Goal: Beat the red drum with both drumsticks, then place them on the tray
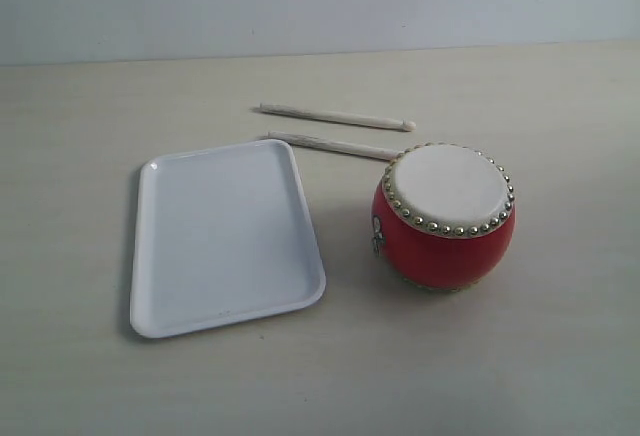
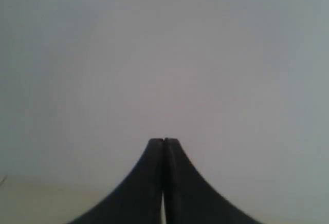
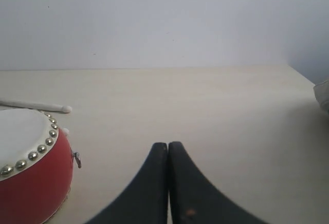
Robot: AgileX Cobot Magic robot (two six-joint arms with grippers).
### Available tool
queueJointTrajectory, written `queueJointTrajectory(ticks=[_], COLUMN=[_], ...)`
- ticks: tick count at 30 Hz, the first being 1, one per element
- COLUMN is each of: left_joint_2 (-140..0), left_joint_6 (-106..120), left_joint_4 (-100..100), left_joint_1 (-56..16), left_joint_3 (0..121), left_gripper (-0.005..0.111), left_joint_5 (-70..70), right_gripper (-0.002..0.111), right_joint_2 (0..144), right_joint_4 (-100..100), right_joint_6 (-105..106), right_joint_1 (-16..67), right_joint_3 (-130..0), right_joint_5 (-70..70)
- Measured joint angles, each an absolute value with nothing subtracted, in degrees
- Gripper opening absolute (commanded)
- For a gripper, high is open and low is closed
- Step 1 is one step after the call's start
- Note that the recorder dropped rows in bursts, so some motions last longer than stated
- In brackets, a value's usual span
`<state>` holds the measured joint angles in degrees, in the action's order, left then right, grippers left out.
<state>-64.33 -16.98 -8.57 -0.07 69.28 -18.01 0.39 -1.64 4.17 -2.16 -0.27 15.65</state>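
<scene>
So we start with both hands pressed together, pinching nothing. Our left hand (image 2: 163, 141) faces little but blank wall, with none of the task's things before it. Our right hand (image 3: 168, 144) points out across the table (image 3: 231, 131). Just beside it, toward the left hand, stands the drum (image 3: 31, 183), upright with its skin up for striking. Beyond the drum lie the sticks (image 1: 335, 117), side by side but apart, which we judge leaves one for each hand. To the left of the drum lies the tray (image 1: 225, 236), flat and holding nothing yet.
</scene>
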Motion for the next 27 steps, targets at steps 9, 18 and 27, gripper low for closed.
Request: queueJointTrajectory(ticks=[9, 18, 27], left_joint_2=[-98.34, -121.68, -135.33], left_joint_6=[10.96, 38.73, 55.85], left_joint_4=[0.65, -0.44, -1.66], left_joint_1=[-9.56, -30.83, -35.89], left_joint_3=[92.38, 113.72, 125.56], left_gripper=[0.0, 0.0, 0.0], left_joint_5=[-61.75, -68.93, -69.74], right_gripper=[0.0, 0.0, 0.0], right_joint_2=[0.39, 0.39, 0.39], right_joint_4=[-1.64, -1.64, -1.64], right_joint_6=[4.17, 4.17, 4.17], right_joint_1=[-2.16, -2.16, -2.16], right_joint_3=[-0.27, -0.27, -0.27], right_joint_5=[15.65, 15.65, 15.65])
